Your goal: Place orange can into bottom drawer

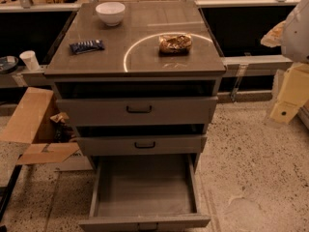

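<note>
The orange can, a crumpled golden-brown shiny lump, lies on the right part of the cabinet top, inside a bright ring of light. The bottom drawer is pulled fully out at the foot of the cabinet, with a bare flat floor and a small dark handle on its front. My arm shows at the right edge, and my gripper, seen as pale beige parts, hangs there, well right of the cabinet and above the level of its top. It holds nothing that I can see.
A white bowl stands at the back left of the top and a dark blue snack bar lies at the left. Two upper drawers stand slightly out. Cardboard lies on the floor at the left, and a paper cup stands on a shelf.
</note>
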Controlling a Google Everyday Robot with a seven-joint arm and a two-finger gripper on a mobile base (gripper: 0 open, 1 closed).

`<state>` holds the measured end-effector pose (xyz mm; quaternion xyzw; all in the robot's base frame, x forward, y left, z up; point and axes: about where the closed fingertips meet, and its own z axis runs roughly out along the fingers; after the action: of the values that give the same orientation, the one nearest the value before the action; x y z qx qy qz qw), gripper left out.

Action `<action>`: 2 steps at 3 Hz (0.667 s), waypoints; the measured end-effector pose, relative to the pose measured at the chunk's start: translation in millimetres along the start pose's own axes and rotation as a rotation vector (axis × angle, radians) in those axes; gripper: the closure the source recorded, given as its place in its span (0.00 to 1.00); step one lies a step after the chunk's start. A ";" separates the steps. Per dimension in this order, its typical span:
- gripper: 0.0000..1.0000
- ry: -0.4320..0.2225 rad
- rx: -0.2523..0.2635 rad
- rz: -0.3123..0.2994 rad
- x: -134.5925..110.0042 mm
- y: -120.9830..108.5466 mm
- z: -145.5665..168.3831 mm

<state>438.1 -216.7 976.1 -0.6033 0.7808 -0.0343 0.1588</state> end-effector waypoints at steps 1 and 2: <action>0.00 0.000 0.000 0.000 -0.2 -0.1 0.0; 0.00 -0.025 0.005 -0.061 -26.5 -24.2 8.3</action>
<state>469.0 -196.8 979.6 -0.6267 0.7599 -0.0335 0.1691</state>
